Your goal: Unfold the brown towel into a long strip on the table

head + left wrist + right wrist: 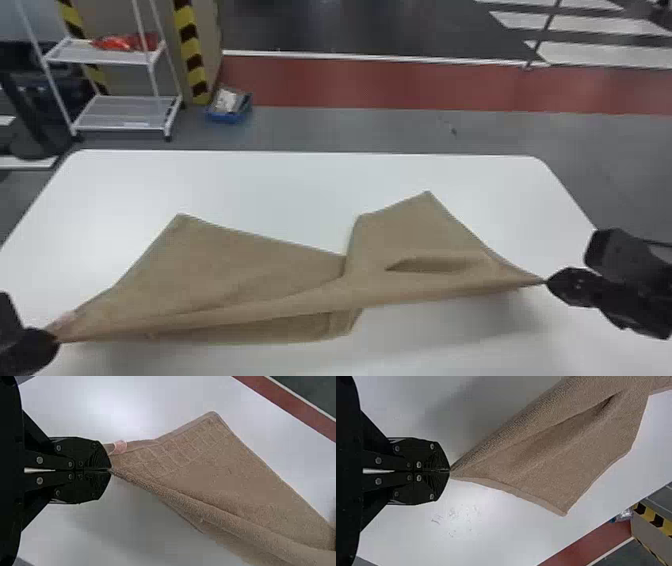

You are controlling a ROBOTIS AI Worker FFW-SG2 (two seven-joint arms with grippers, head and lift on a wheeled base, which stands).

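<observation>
In the head view the brown towel point(235, 265) stretches across the white table point(300, 185), its near edge pulled taut between both grippers, with a fold at the middle and two far corners lying apart. My left gripper point(56, 339), at the lower left, is shut on one near corner; my right gripper point(546, 282), at the right, is shut on the other. The left wrist view has the left gripper point(111, 470) pinching the towel point(214, 467) beside a small pink tag. The right gripper point(450, 471) pinches the towel's point(573, 463) tip in the right wrist view.
Beyond the table's far edge stand a white wire shelf point(120, 112) and a column with yellow-black stripes point(190, 50). A blue box point(229, 107) sits on the floor next to the column.
</observation>
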